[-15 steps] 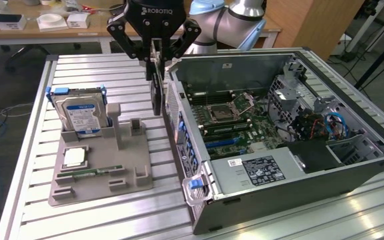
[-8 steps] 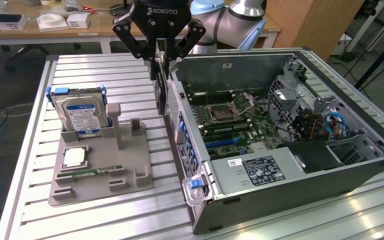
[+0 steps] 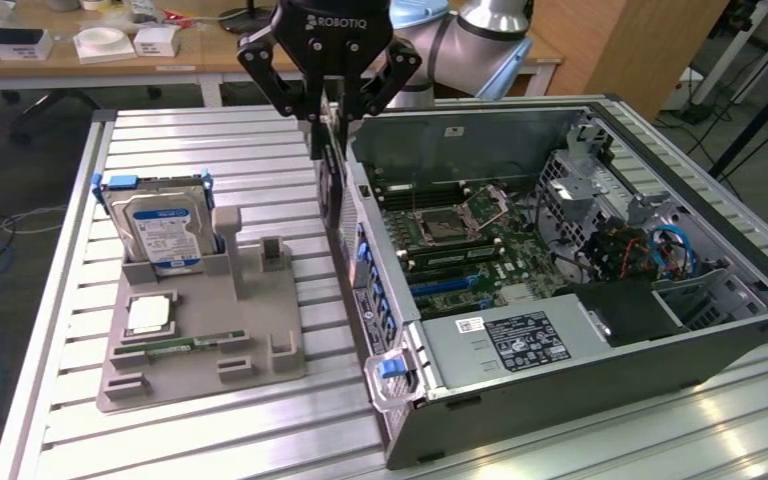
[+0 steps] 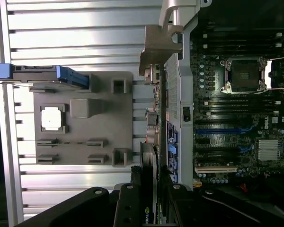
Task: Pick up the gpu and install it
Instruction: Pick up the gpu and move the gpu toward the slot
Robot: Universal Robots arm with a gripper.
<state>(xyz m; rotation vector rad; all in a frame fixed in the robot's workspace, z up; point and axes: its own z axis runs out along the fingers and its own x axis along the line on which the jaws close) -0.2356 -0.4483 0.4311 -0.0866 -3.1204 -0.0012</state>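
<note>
My gripper hangs above the left wall of the open computer case and is shut on the gpu. The card hangs edge-on below the fingers, at the case's rim and outside the motherboard. In the wrist view the gpu runs as a thin card away from my gripper and ends in its silver bracket. It lies along the case's port wall, next to the blue expansion slots.
A grey parts holder lies on the slatted metal table at the exterior view's left. It carries an upright hard drive, a processor chip and a memory stick. A wooden desk stands behind.
</note>
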